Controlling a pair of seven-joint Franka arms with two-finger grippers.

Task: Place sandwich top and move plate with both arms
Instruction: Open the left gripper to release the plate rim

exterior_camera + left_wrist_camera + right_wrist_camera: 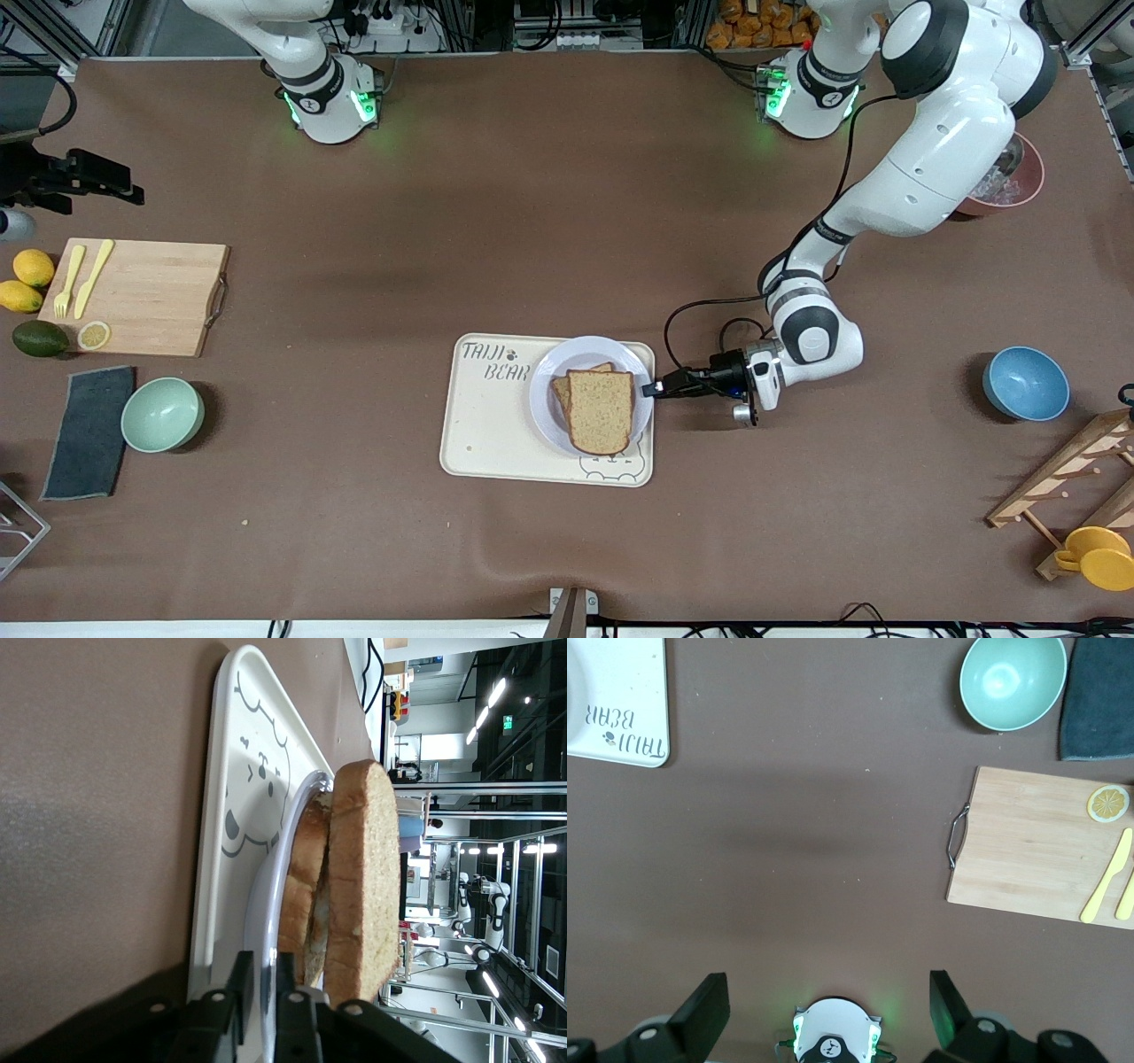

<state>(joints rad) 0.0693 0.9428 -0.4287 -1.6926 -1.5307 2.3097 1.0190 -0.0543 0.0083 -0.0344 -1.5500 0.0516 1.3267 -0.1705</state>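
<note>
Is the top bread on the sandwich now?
Yes. The sandwich top lies flat on the lower slice, on the plate.

The counter (549,221) wears a matt brown covering, faintly rippled near its front edge. The tray (492,425) looks like smooth cream plastic with a soft sheen; the plate (554,381) on it is glossy and pale. The bread slice (601,410) has a rough, porous crumb — speckled, with a darker crust. The cutting board (146,297) is bare, matt wood with a metal handle. The green bowl (162,414) shines smoothly, while the dark cloth (89,431) beside it looks dull and woven.
</note>
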